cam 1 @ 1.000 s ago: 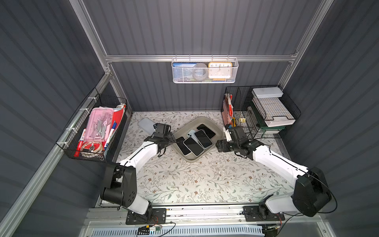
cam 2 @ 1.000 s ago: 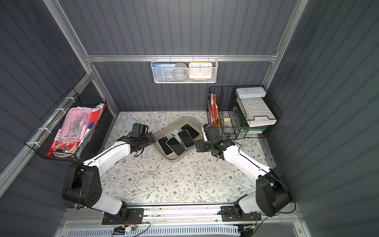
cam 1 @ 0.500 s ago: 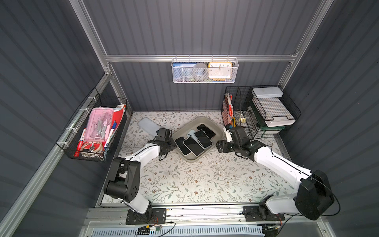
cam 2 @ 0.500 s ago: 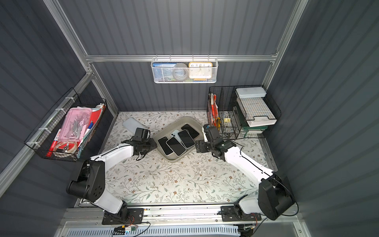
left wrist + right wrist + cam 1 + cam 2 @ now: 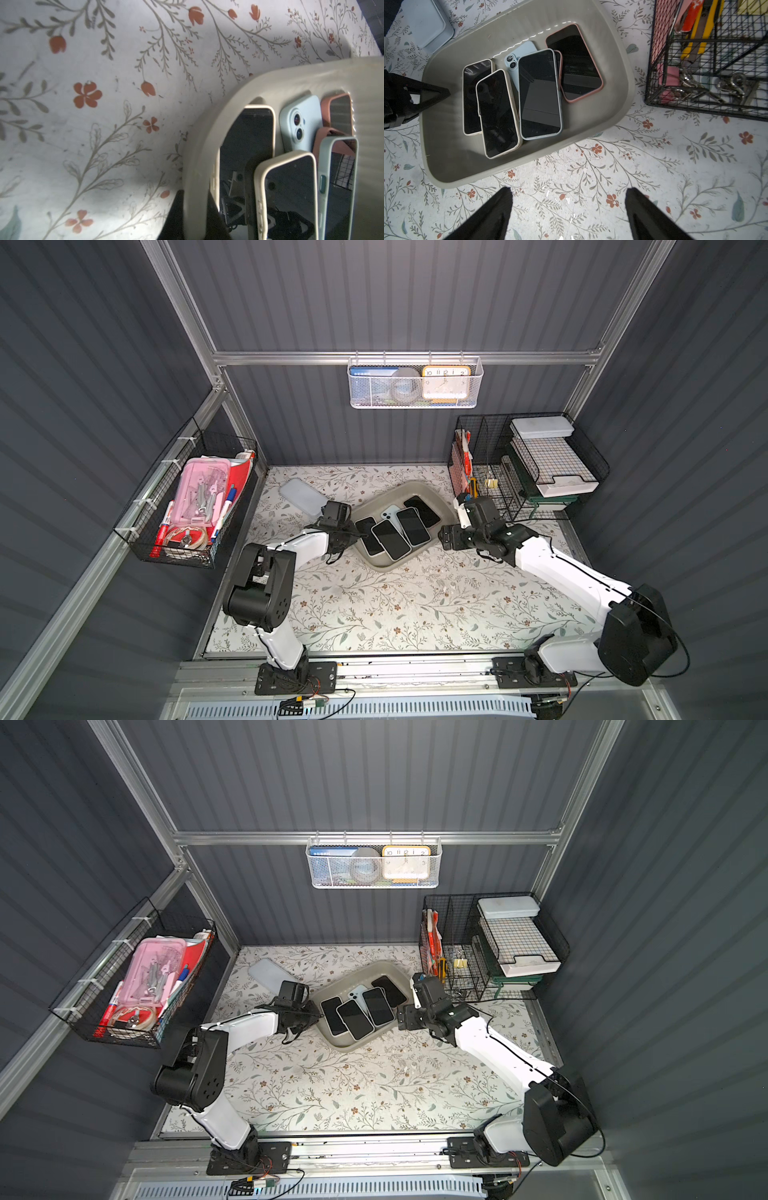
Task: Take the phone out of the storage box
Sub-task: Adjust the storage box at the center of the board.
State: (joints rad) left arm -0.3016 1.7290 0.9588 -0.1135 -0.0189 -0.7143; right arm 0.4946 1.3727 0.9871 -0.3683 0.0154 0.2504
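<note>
The left tool (image 5: 194,202) is clamped on the rim of the storage box (image 5: 207,124). In the left wrist view, one black finger (image 5: 217,220) sits inside the wall and the other outside it, with the lip pinched between them. In both top views this tool (image 5: 355,533) meets the box at the box's 9 o'clock side. The right wrist view shows its dark tip (image 5: 438,93) lying across the same edge.

The right tool (image 5: 569,190) stands wide open and grips nothing. Its two fingers (image 5: 492,216) are spread over bare flowered table (image 5: 654,166), clear of the box. In a top view it (image 5: 446,537) sits just beside the box's 3 o'clock side.

The storage box (image 5: 386,566) rests on the table (image 5: 374,605) between the two tools, turned at a slant, towards 12 o'clock of the table's middle. The phones (image 5: 539,93) are all inside it, overlapping. Two cream-cased ones (image 5: 497,114) lie nearest the left tool, and a pale blue one (image 5: 517,60) lies face down with its lenses showing. A blue-cased one lies screen up, partly over the face-down one, and a pink-cased one (image 5: 575,64) lies on the far side.

A pale bluish slab (image 5: 303,497) lies flat at 10 o'clock from the left tool, near it. A black wire basket (image 5: 482,489) stands at 1 o'clock from the right tool.
</note>
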